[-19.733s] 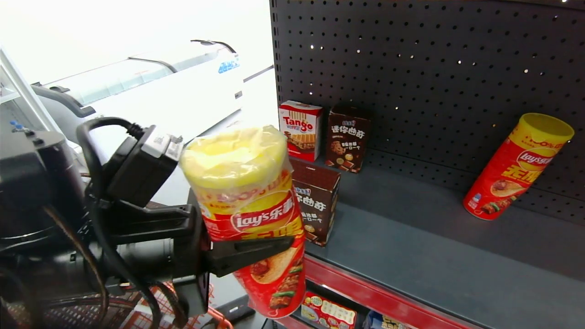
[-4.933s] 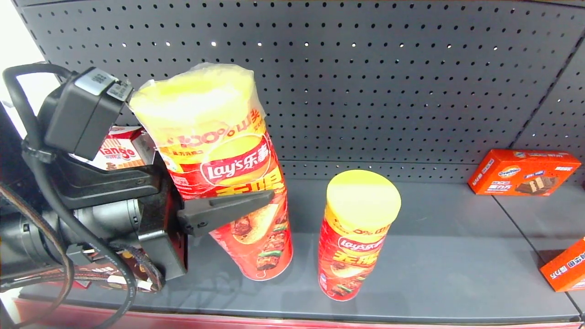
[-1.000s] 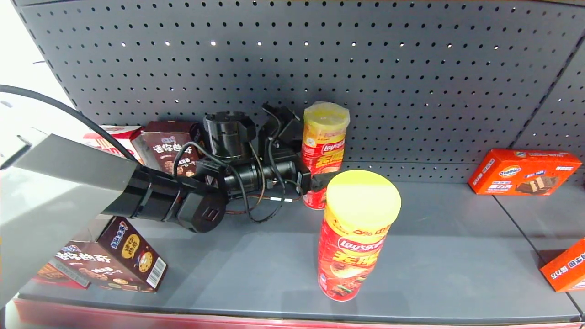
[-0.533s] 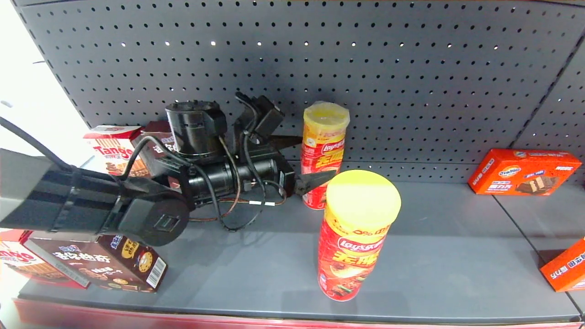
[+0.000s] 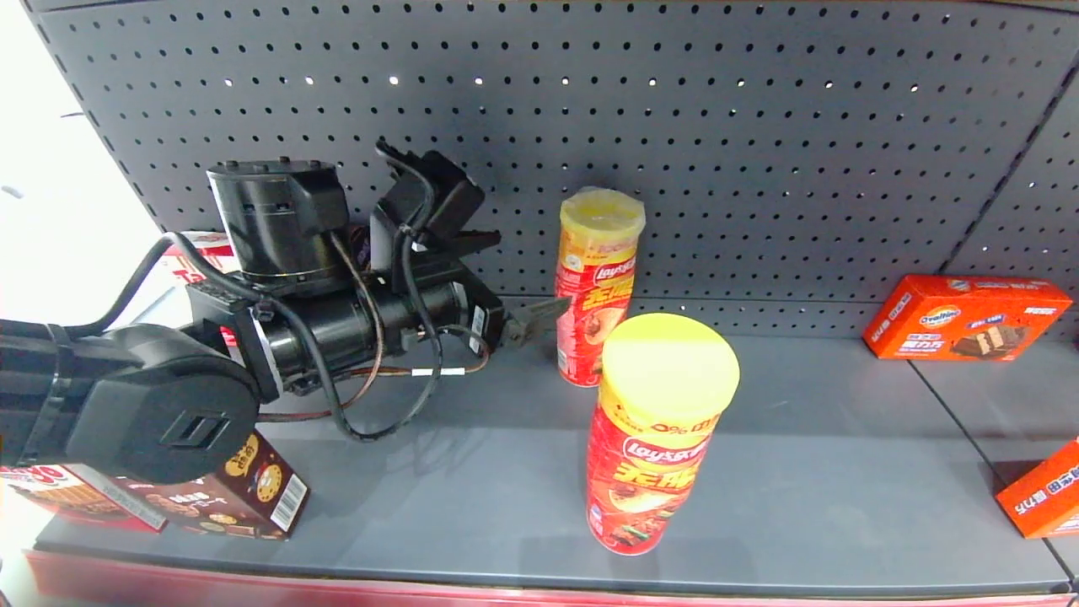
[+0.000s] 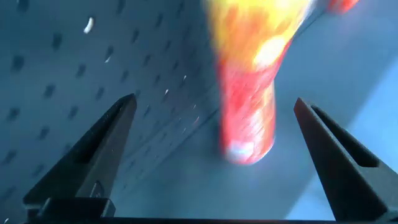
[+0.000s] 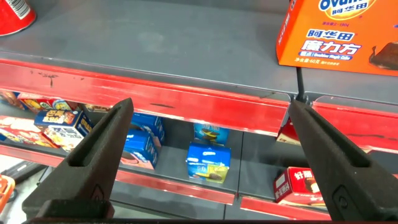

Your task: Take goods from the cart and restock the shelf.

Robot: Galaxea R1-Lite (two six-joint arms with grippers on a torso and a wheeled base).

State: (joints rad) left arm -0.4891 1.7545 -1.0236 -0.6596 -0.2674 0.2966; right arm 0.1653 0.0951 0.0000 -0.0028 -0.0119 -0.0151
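Head view first: the left gripper (image 5: 531, 271) is hovering above the grey shelf (image 5: 843, 472), its claw spread wide and holding nothing, pointing at the rear chip can (image 5: 598, 287). That can is standing upright at the back of the shelf, close against the pegboard (image 5: 759, 126); whether the lower fingertip is touching its side, I cannot tell. A second, front chip can (image 5: 662, 430) is standing upright nearer the shelf's edge, just to the right of the first and apart from the claw. A brown box (image 5: 253, 497) is lying under the arm at the shelf's left end, and an orange box (image 5: 965, 316) is sitting well off to the right. From the left wrist, the left gripper (image 6: 214, 102) is framing the rear chip can (image 6: 249, 106) between its two open fingers, the can farther off. From the right wrist, the right gripper (image 7: 210, 104) is hanging wide open and empty before the red shelf edge (image 7: 205, 93), with blue boxes (image 7: 208, 162) sitting on the lower shelf beneath.
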